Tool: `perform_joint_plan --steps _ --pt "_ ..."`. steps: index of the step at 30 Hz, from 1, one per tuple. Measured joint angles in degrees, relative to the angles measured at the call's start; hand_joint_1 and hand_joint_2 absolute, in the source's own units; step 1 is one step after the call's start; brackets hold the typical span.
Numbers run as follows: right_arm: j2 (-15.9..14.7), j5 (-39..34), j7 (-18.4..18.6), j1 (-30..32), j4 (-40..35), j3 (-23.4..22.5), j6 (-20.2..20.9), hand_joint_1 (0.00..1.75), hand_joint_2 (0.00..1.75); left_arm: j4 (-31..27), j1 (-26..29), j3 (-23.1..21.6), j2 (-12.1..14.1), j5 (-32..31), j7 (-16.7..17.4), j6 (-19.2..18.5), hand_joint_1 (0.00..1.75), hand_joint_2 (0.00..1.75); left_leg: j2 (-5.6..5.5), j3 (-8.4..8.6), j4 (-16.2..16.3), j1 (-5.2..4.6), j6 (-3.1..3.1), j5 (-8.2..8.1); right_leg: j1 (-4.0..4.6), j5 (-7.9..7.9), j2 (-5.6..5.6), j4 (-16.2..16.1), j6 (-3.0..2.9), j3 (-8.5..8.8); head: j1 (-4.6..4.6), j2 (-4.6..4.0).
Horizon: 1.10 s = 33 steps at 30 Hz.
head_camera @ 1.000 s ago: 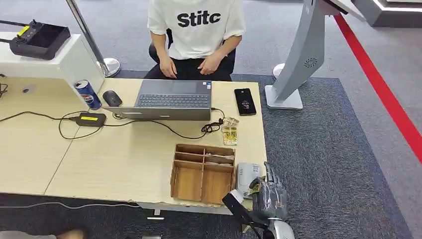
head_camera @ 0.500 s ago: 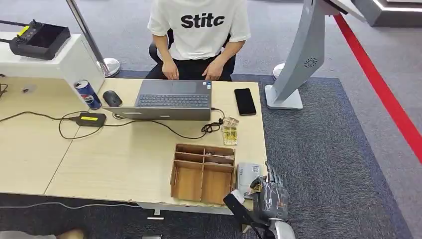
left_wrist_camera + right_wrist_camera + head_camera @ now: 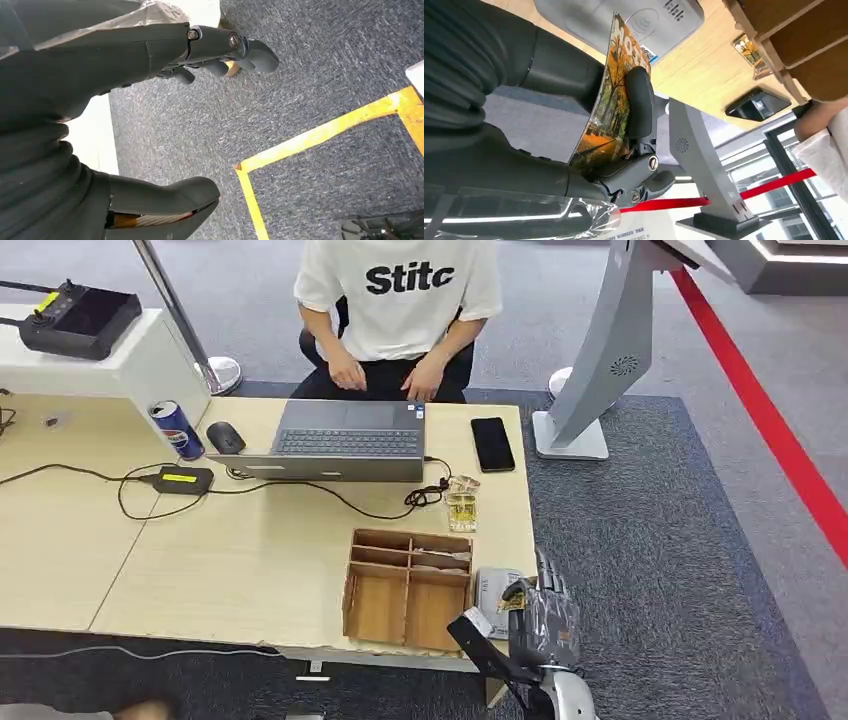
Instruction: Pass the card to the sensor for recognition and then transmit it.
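1. Right hand: hovering at the table's near right corner, pinching an autumn-print card between thumb and fingers; the card is bowing in the grip, so it is at risk of springing out if the pinch is slackening

2. Card reader: a pale grey unit with a contactless symbol, lying flat on the wooden table just beside the wooden divider tray. The card is standing near it, edge-on and not touching; presenting it at that tilt is likely making recognition fail, since the face is not lying parallel to the sensor

3. Divider tray: sitting immediately left of the reader; a sideways drift of the right hand is risking a knock against its wall, or the card dropping into a compartment

4. Table edge: the reader is sitting close to the corner, so a released card is liable to be falling onto the grey carpet

5. Seated person: sitting behind the laptop on the far side of the table, presumably the recipient; the long reach over the cable and black phone is inviting snags

6. Left hand: hanging over the carpet, fingers open and holding nothing, as far as the turned view is allowing
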Motion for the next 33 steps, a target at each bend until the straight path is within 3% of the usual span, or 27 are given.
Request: perform_joint_plan --steps 8,19,33 --pt "1.11 1.16 -2.34 -1.79 -1.97 -1.09 -0.35 1.75 1.75 0.00 -0.28 -0.02 0.00 -1.03 0.18 -0.35 0.00 1.75 0.01 0.01 0.00 0.00 0.00 0.02 0.01 0.02 0.00 0.01 -0.01 0.02 0.02 0.00" --pt "8.72 1.86 -11.06 -8.61 -4.96 -1.68 0.20 1.75 1.75 -0.02 -1.89 -0.04 -0.28 -2.93 1.20 -1.16 0.00 1.75 0.01 0.03 0.00 0.02 0.00 0.04 0.03 0.02 0.00 0.04 -0.02 0.02 0.02 0.00" --pt "16.41 0.04 -14.60 -14.33 -4.04 -0.81 0.39 1.75 1.75 -0.46 -2.98 -0.09 -0.85 -4.33 2.05 -1.92 0.00 1.75 0.00 0.02 0.00 0.01 0.00 0.04 0.02 0.03 0.00 0.05 -0.02 0.02 0.02 0.00"
